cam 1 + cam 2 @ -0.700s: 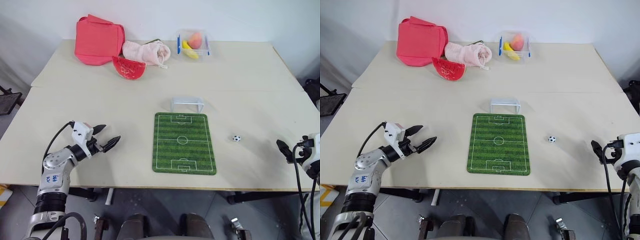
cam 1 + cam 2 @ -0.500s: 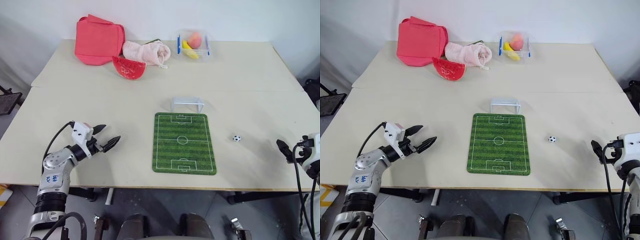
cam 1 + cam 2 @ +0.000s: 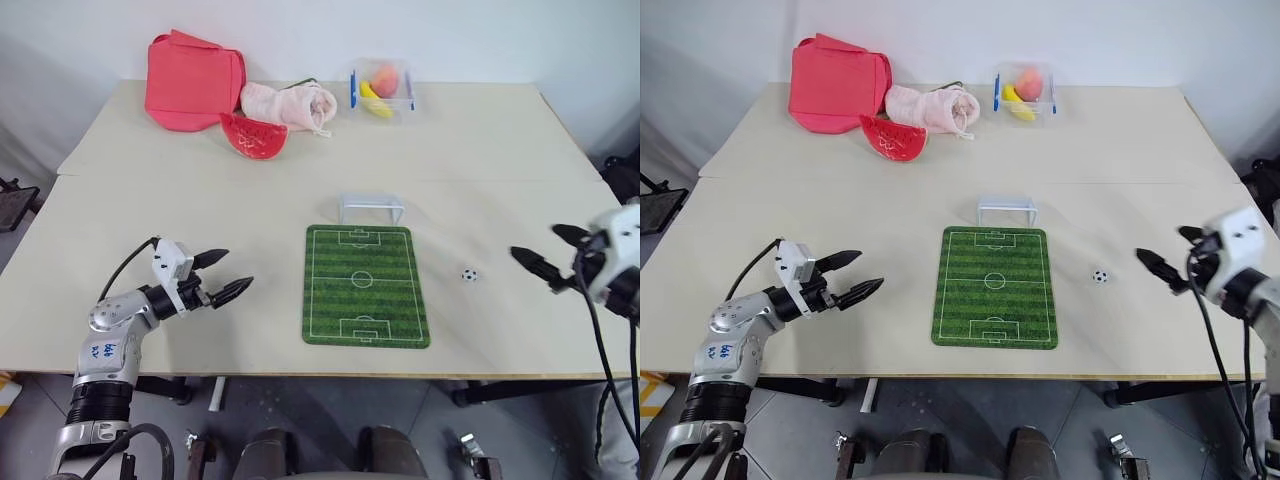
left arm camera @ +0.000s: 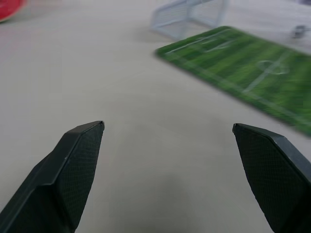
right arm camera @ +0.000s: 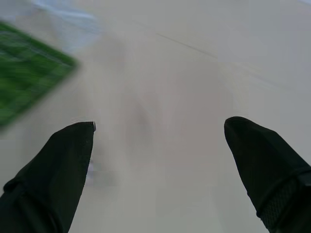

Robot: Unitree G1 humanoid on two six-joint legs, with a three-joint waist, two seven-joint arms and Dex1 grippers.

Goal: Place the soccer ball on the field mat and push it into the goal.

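The soccer ball (image 3: 469,274), tiny and white with black patches, lies on the bare table just right of the field mat (image 3: 366,285). This green striped mat lies flat at the table's middle front. The small white goal (image 3: 371,208) stands at the mat's far end. My right gripper (image 3: 535,242) hovers open a short way right of the ball, pointing toward it, with nothing between its fingers. Well left of the mat, my left gripper (image 3: 235,270) is open and empty, pointing at the mat. In the left wrist view, the mat (image 4: 252,77) and goal (image 4: 189,14) lie ahead of the fingers.
At the table's far side lie a red bag (image 3: 193,80), a pink cloth (image 3: 290,103), a watermelon slice (image 3: 253,135) and a clear box of fruit (image 3: 383,88). The table's front edge runs just below the mat.
My right gripper has swung in from the table's right edge toward the ball. The left gripper has edged slightly toward the mat. Ball, mat and goal have stayed put.
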